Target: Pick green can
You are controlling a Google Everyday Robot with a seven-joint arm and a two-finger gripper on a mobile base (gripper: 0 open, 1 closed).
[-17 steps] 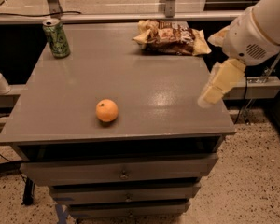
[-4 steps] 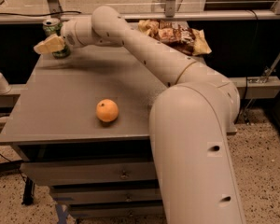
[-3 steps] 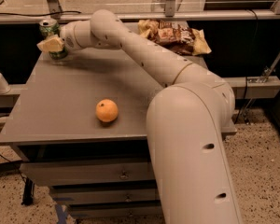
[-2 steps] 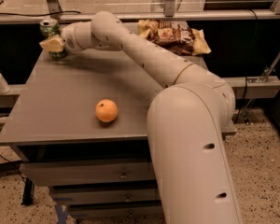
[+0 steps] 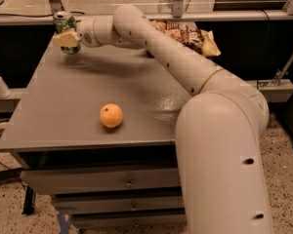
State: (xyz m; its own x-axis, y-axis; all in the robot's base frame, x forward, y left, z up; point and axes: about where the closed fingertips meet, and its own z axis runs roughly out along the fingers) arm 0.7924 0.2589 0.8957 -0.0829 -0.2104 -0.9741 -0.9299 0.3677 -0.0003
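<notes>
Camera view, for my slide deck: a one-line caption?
Robot arm reaches across the table, hand at the green can near the far corner; orange in front.

Claw [image 5: 67, 39] at green can [image 5: 63, 21], orange [image 5: 111, 116] well apart

Gray table [image 5: 63, 111] w/ drawers [image 5: 88, 179] below, speckled floor [image 5: 285, 179], metal rail [image 5: 244, 16] behind, dim rm.

The arm [image 5: 176, 57] rises as a thick column at 5 o'clock, bends at the elbow and stretches toward 10 o'clock. Its wrist lies level. At 10 o'clock the gripper [image 5: 66, 38] clamps the can [image 5: 63, 19].
</notes>
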